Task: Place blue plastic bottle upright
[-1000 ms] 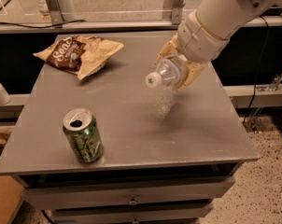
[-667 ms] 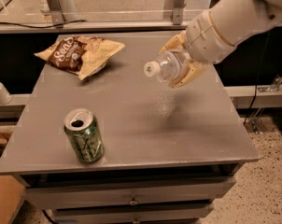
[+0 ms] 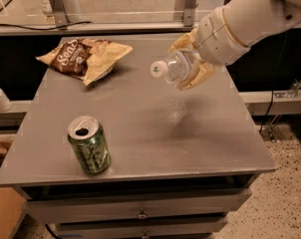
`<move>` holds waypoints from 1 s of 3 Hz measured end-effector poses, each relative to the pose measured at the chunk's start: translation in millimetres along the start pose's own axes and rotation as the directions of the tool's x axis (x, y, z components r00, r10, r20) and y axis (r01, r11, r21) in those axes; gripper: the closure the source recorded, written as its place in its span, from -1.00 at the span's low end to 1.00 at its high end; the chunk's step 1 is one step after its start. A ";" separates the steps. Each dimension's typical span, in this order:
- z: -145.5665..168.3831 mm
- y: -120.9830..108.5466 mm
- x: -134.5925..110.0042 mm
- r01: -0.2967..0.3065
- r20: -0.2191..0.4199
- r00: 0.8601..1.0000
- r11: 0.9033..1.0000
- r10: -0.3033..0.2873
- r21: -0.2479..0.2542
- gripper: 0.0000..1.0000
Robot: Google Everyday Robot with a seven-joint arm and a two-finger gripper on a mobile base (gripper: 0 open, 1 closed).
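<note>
The blue plastic bottle [image 3: 173,67] is a small clear bottle with a white screw cap. It is held in the air above the right half of the grey table [image 3: 140,133], lying nearly on its side with the cap pointing left toward the camera. My gripper [image 3: 189,63] comes in from the upper right on a white arm, and its tan fingers [image 3: 198,76] are shut around the bottle's body. Most of the bottle's body and its label are hidden behind the fingers.
A green soda can [image 3: 88,144] stands upright near the table's front left. A crumpled chip bag lies at the back left. A glass-fronted rail runs behind the table. The table's right edge drops to a speckled floor [image 3: 290,183].
The gripper has lifted the bottle a little and carried it slightly up and back over the table. The bottle stays tilted, cap to the left. The can and chip bag have not moved.
</note>
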State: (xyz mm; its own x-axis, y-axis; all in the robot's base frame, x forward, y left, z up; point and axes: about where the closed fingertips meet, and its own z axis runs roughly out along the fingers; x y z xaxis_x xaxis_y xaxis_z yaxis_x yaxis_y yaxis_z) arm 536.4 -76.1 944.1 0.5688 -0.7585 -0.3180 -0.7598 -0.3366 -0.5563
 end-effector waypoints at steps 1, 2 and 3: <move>6.5 -6.0 -4.7 -0.031 0.096 0.995 1.000 0.030 0.005 1.00; 28.0 -20.4 -19.5 -0.119 0.344 0.931 0.993 0.119 -0.022 1.00; 33.4 -38.2 -39.5 -0.182 0.528 0.829 0.982 0.183 -0.054 1.00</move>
State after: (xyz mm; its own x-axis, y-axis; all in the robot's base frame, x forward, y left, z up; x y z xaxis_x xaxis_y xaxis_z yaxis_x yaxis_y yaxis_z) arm 553.4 -14.7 952.3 0.4989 -0.3962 -0.7708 -0.8667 -0.2227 -0.4464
